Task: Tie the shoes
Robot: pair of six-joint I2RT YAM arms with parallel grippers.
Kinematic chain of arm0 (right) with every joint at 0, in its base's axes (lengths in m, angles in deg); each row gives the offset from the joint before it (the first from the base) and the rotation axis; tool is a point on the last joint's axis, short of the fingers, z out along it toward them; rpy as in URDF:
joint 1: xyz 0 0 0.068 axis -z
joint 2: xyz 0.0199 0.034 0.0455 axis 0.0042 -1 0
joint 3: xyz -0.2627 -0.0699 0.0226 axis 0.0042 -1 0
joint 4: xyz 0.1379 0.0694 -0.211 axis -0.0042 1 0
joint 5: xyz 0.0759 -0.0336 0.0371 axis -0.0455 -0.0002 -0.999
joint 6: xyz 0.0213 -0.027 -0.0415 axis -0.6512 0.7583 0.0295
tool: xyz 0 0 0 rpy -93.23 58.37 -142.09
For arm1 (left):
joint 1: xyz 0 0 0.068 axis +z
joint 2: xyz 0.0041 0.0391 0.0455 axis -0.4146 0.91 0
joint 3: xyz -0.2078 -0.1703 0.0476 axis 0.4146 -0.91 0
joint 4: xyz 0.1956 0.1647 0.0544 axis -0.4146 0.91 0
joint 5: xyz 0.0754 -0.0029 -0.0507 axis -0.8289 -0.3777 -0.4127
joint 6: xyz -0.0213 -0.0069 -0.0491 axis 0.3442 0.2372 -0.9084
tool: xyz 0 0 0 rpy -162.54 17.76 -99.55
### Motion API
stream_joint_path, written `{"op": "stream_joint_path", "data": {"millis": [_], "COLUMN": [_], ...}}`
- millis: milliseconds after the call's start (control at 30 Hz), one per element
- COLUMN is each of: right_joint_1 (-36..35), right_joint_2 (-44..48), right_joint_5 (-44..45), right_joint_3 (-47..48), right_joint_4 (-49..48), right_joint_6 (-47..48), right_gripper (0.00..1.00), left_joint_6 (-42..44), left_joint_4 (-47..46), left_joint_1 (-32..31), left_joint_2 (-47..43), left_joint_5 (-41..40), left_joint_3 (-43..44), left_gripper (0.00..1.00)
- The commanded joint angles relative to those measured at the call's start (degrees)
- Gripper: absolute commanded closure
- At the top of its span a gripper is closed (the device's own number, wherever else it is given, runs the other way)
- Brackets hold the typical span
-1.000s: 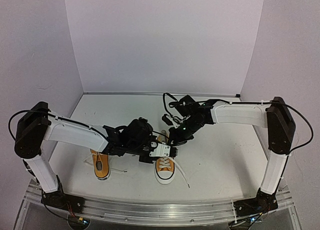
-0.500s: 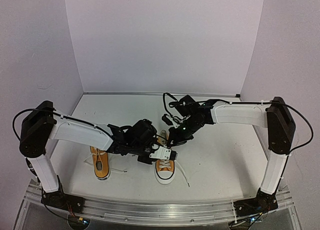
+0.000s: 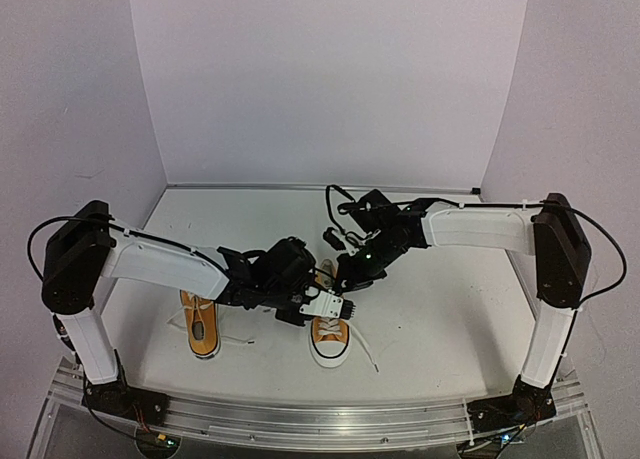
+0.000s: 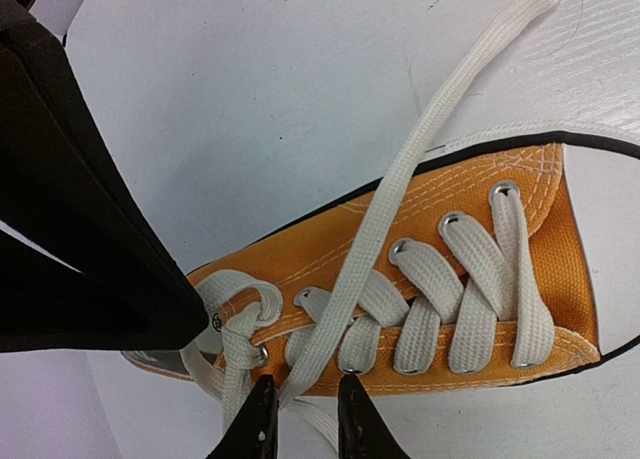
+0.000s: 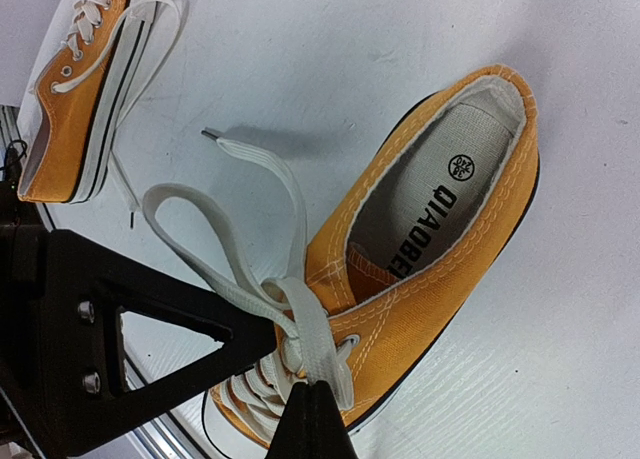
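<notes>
Though both arms worked at the middle shoe on the table, no bow showed on it, and the left shoe lay apart with loose laces, so most of the tying seemed left. The right gripper was pinched shut on one lace at the throat. The left gripper straddled the other lace, fingers narrowly apart; whether it gripped, I could not tell.
</notes>
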Motion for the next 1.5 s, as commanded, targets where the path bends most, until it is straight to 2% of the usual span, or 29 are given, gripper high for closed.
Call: {"op": "stream_joint_path", "data": {"millis": [0,200,533,867,1167,1467], "right_joint_1": [0.2,0.19,0.2,0.19,0.29,1.2], "right_joint_2": [0.96,0.65,0.96,1.51,2.22,3.8], "right_joint_5": [-0.62,-0.95,-0.96,-0.94,-0.95,-1.2], "right_joint_3": [0.24,0.49,0.02,-1.07,-1.71,-3.7], "right_joint_4": [-0.68,-0.75,-1.14,-2.07,-2.64,-4.26], "right_joint_6": [-0.06,-0.06,-0.3,-0.94,-1.36,-2.66], "right_gripper": [1.0,1.0,1.0,1.0,1.0,1.0], "left_joint_6": [1.46,1.45,0.22,-3.59,-7.58,-13.17], "left_joint_4": [0.75,1.23,0.06,-3.67,-13.89,-19.62], "left_joint_1": [-0.02,0.02,0.01,0.01,0.21,1.09], "left_joint_2": [0.54,0.52,-0.05,-0.93,-1.25,0.21], "left_joint_5": [-1.2,-1.53,0.41,3.66,-0.63,-3.39], "left_joint_3": [2.77,2.7,3.47,3.06,0.21,-2.83], "left_gripper": [0.79,0.76,1.0,1.0,1.0,1.0]}}
